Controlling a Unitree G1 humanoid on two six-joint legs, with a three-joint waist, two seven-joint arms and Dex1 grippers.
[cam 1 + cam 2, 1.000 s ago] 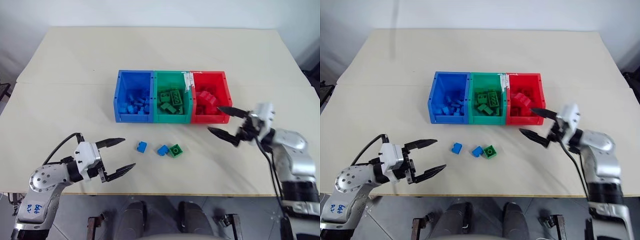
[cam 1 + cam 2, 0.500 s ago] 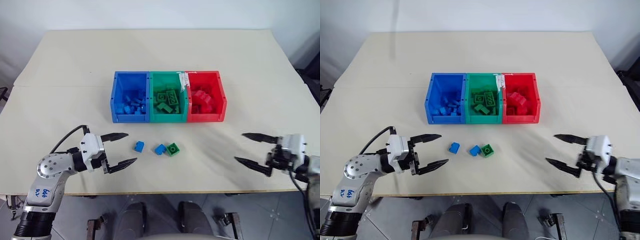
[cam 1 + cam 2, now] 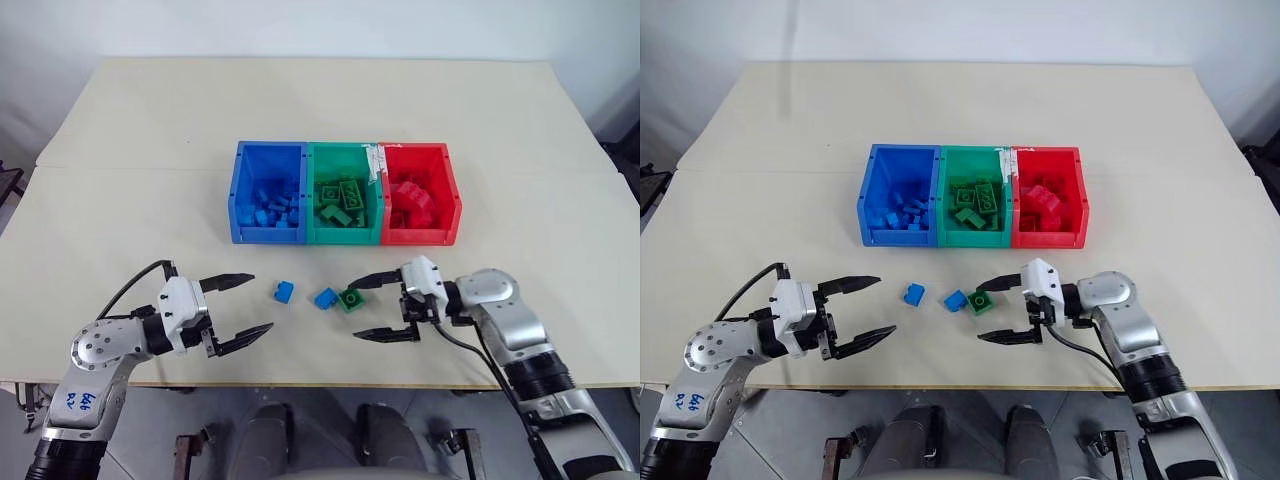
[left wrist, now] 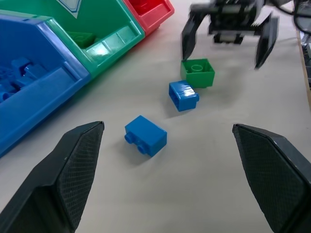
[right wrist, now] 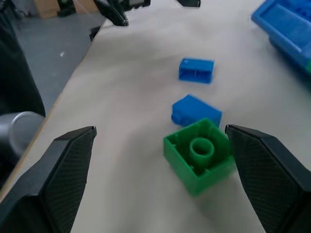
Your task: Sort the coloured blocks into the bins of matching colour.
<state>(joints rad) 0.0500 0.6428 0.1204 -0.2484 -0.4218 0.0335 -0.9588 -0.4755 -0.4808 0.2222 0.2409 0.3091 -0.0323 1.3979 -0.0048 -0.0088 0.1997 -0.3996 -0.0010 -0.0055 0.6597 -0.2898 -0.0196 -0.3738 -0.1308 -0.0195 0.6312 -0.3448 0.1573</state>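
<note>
The right pincer (image 3: 378, 306) gapes wide just beside the green block (image 3: 350, 299), gripping nothing. Beyond that block lie two blue blocks (image 3: 325, 298) (image 3: 283, 291), then the left pincer (image 3: 240, 308), equally spread and empty. Behind it stand the bins (image 3: 345, 238).

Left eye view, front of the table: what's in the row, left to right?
Open left gripper → small blue studded plastic block → second blue block → green plastic block, hollow side up → open right gripper.
</note>
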